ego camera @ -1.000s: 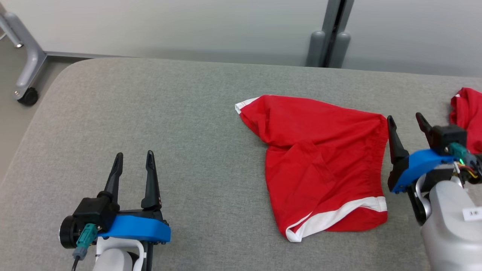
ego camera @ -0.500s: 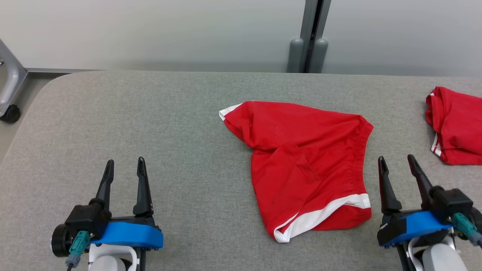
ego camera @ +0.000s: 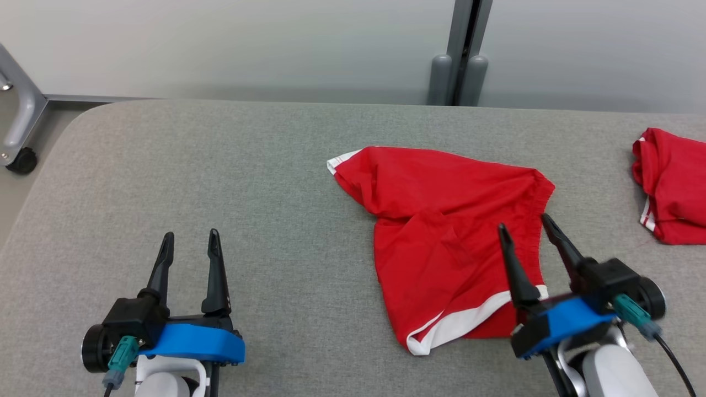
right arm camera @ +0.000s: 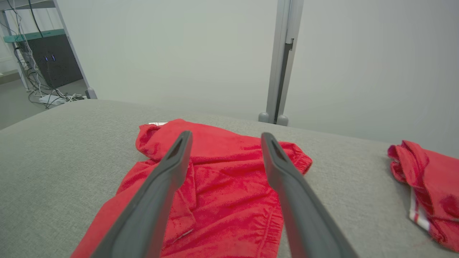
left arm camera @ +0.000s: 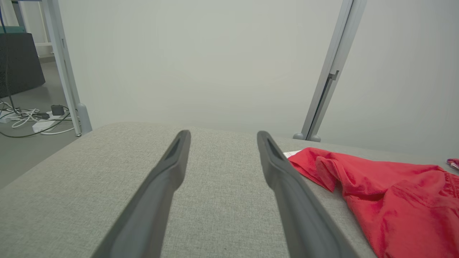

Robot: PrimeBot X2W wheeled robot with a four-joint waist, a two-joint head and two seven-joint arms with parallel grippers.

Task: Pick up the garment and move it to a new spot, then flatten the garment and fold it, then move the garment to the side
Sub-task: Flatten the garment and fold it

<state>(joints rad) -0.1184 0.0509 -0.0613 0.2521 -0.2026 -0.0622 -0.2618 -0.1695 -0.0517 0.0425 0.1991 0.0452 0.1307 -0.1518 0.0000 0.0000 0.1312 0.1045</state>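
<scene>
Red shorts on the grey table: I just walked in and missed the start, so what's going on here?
A two-armed robot is working on the red shorts, which lie rumpled and unfolded on the table. Its right gripper hangs open over their waistband end, gripping nothing. The left gripper is open over bare table, apart from the cloth. Another red garment lies to the right.

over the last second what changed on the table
The right tool swung left, from beside the red shorts to above their waistband side, open and holding nothing. The left tool stayed open in place. The shorts and the other red garment lie as before on the table.
</scene>
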